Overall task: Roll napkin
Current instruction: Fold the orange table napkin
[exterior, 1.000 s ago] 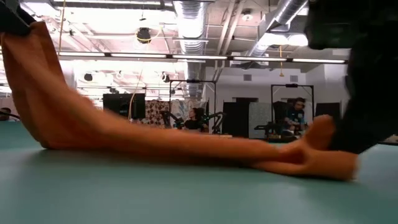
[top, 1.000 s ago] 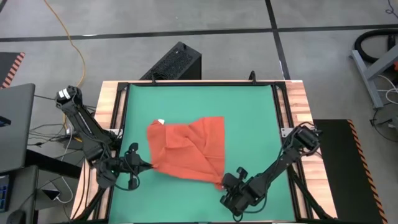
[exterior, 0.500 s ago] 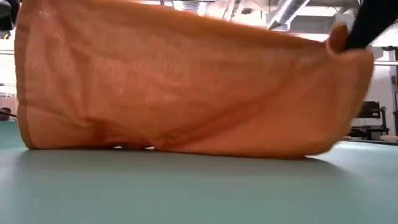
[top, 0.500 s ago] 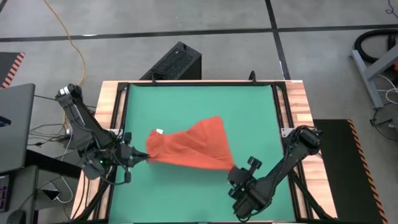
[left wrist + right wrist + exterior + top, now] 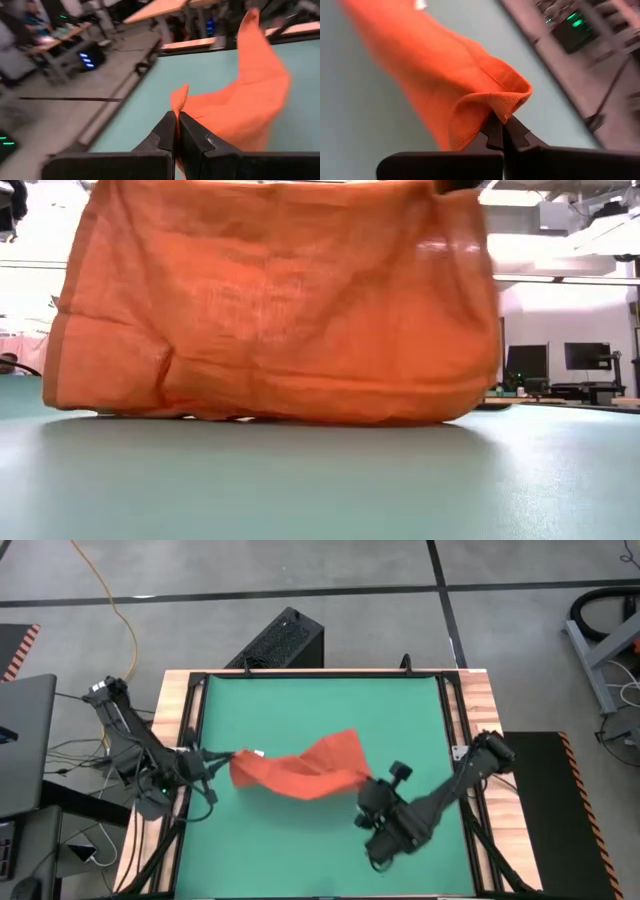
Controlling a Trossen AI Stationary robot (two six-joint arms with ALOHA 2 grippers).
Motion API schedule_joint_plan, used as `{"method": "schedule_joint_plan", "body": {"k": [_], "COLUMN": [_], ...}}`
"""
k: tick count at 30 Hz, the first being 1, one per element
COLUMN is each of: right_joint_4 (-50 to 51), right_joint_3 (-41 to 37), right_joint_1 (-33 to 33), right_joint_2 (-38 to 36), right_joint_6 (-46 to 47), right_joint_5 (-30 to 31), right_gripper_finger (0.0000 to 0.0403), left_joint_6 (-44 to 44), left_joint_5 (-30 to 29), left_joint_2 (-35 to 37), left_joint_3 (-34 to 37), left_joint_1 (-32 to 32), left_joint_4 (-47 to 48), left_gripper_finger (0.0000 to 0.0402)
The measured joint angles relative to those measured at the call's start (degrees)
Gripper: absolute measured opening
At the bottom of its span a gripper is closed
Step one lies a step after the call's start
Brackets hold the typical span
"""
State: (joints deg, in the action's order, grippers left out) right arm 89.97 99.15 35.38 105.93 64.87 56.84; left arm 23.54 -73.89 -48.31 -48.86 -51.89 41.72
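No roll yet: the napkin [image 5: 300, 772] hangs stretched above the green counter [image 5: 320, 700], near its centre, pinched by left jaws [image 5: 222, 756] at 9 o'clock, right jaws [image 5: 366, 781] at 3 o'clock

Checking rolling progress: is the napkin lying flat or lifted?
Lifted: the napkin hangs between the left gripper and right gripper, bottom edge touching the table.

left end effector [image 5: 222, 757] clamped, right end effector [image 5: 366, 784] clamped

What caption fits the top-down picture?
Both claws, left and right, lift the orange napkin over the green table.
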Motion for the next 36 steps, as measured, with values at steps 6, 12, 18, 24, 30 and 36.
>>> {"method": "schedule_joint_plan", "body": {"k": [6, 12, 18, 24, 30, 36], "right_joint_4": [0.0, -0.03, -3.52, -9.31, -14.15, -19.64], "right_joint_3": [0.0, 0.0, 0.0, 0.0, 0.0, 0.0], "right_joint_1": [-12.1, -24.03, -28.8, -23.84, -14.6, -3.43], "right_joint_2": [-1.61, -4.82, -8.83, -12.24, -12.94, -12.94], "right_joint_6": [-11.37, -19.88, -25.83, -30.52, -29.48, -26.96], "right_joint_5": [7.94, 17.79, 21.14, 21.09, 20.42, 19.15], "right_gripper_finger": [0.0003, 0.0003, 0.0003, 0.0003, 0.0003, 0.0002], "left_joint_6": [-10.51, -24.86, -34.63, -41.16, -31.43, -20.3], "left_joint_5": [-6.99, -13.64, -7.1, -4.28, 8.12, 26.72], "left_joint_2": [2.84, 9.19, 16.57, 18.58, 16.28, 10.04], "left_joint_3": [0.0, 0.0, -0.93, -2.42, -2.47, -2.47], "left_joint_1": [8.64, 19.55, 26.36, 26.81, 26.79, 23.28], "left_joint_4": [0.05, -0.31, -4.0, -12.55, -11.64, -12.95], "left_gripper_finger": [0.0, 0.0, 0.0, 0.0, 0.0, 0.0]}}
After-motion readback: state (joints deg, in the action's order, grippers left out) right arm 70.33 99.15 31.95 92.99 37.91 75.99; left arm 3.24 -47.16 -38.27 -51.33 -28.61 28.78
